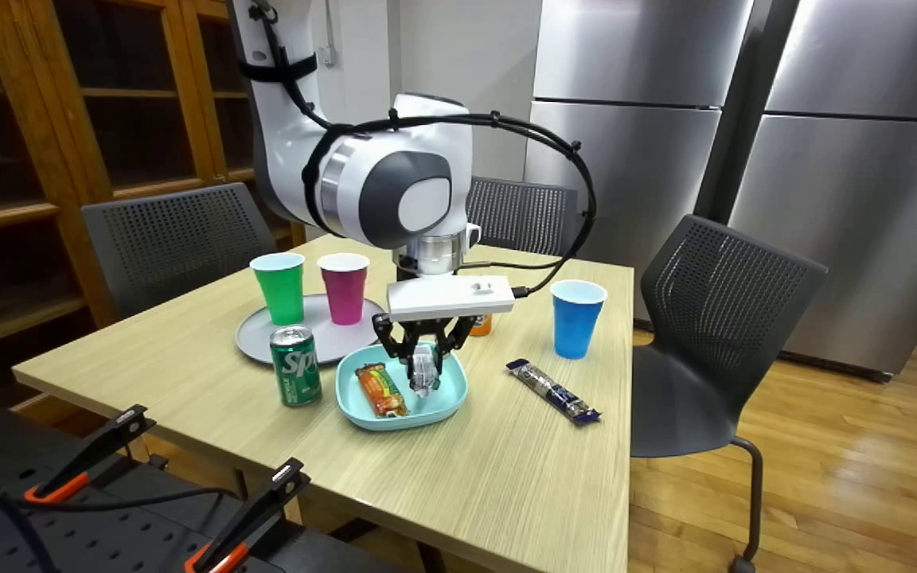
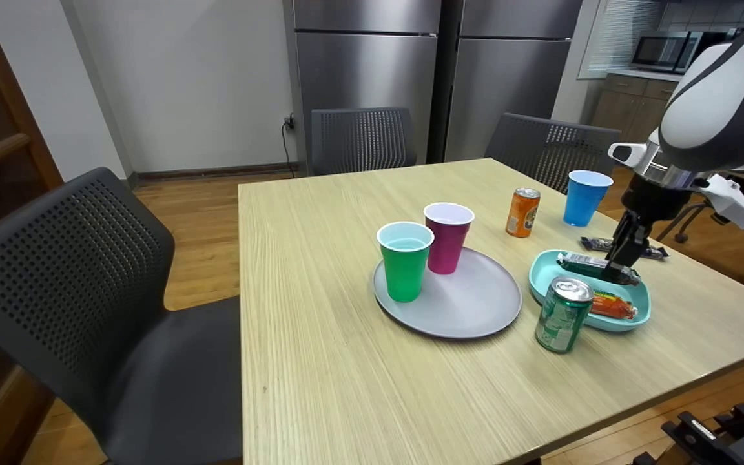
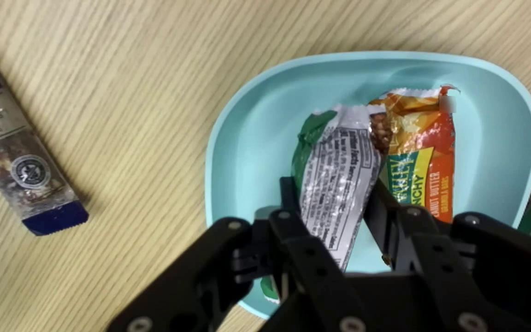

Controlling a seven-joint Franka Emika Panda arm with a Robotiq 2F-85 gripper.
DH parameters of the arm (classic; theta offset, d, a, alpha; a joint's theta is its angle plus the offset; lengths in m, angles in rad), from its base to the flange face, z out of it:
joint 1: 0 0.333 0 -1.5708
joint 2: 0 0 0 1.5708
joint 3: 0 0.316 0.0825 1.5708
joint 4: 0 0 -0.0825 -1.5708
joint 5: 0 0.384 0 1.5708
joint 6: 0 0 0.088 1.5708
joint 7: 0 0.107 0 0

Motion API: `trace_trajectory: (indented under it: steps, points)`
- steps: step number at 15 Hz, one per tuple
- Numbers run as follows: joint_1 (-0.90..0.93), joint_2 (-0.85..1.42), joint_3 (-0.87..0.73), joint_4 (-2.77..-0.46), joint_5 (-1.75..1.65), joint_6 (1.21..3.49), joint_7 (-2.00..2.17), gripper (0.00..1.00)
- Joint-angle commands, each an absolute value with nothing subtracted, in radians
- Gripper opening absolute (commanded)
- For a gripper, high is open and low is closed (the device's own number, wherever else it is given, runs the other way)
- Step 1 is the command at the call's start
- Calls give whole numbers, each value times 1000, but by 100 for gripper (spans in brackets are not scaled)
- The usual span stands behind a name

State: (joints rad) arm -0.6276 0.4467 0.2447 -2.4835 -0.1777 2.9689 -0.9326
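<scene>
My gripper (image 3: 331,196) is shut on a green and silver wrapped bar (image 3: 339,175), one finger along each side of it. The bar's printed back faces the wrist camera; its lower part is partly hidden by the fingers. In an exterior view this bar (image 2: 584,265) lies roughly level, over the turquoise dish (image 2: 542,268). Whether it touches the dish floor I cannot tell. Beside it in the dish rests an orange granola bar (image 3: 424,152), also seen in an exterior view as the orange bar (image 1: 381,390). A blue-ended nut bar (image 1: 552,390) lies on the table beside the dish.
A green soda can (image 1: 295,366) stands close to the dish. Behind it a grey plate (image 2: 475,310) carries a green cup (image 2: 404,265) and a magenta cup (image 2: 447,239). An orange can (image 2: 522,212) and a blue cup (image 2: 586,197) stand farther along the table.
</scene>
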Motion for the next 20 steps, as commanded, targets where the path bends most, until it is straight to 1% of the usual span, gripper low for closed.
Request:
trace_trajectory:
  steps: [1,4,12,13,14,15,18,19,20]
  points:
    - [-534,428,177,-2468,-165,2936,-925,14]
    - [-468,437,128,-2454,-166,2936,-913,14]
    - [-412,468,95,-2435,-159,2907,-916,14]
    - [-406,471,89,-2430,-158,2898,-910,49]
    - [-407,474,90,-2427,-155,2893,-910,66]
    - [-406,475,89,-2426,-152,2891,-908,72]
    - [-406,456,96,-2434,-135,2882,-901,95]
    - [-395,447,88,-2437,-130,2878,-886,99]
    - [-397,437,95,-2441,-120,2879,-883,100]
